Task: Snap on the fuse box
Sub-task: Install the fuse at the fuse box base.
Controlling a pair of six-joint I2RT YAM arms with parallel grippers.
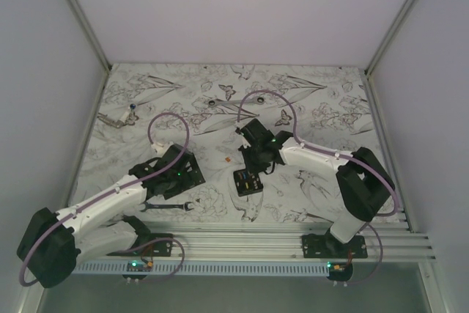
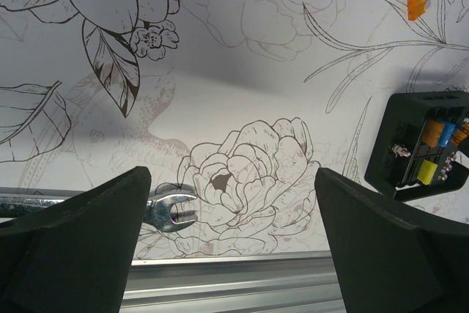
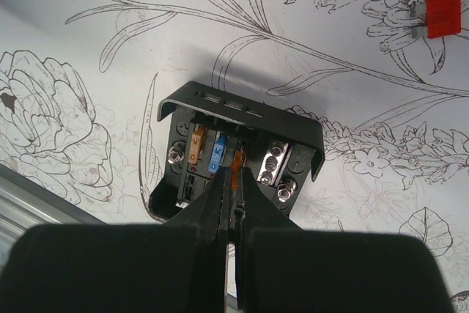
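Open at frame centre on the worktop (image 1: 330, 100), the fuse box (image 1: 248, 181) looks light, stiff and apt to skid, best gripped by its outer walls; the right claw (image 3: 234, 185) is pinched together at its fuses (image 3: 218, 155), the left claw (image 2: 233, 188) spread empty.

The table (image 1: 322, 93), covered in a black-and-white flower print, carries the fuse box (image 1: 248, 181). A wrench (image 1: 170, 207) lies left of the box. A small orange piece (image 1: 229, 157) sits just beyond it and a red piece (image 3: 443, 12) near it. A second wrench (image 1: 116, 118) lies far to the box's left, and a double-ended ring wrench lies well beyond.
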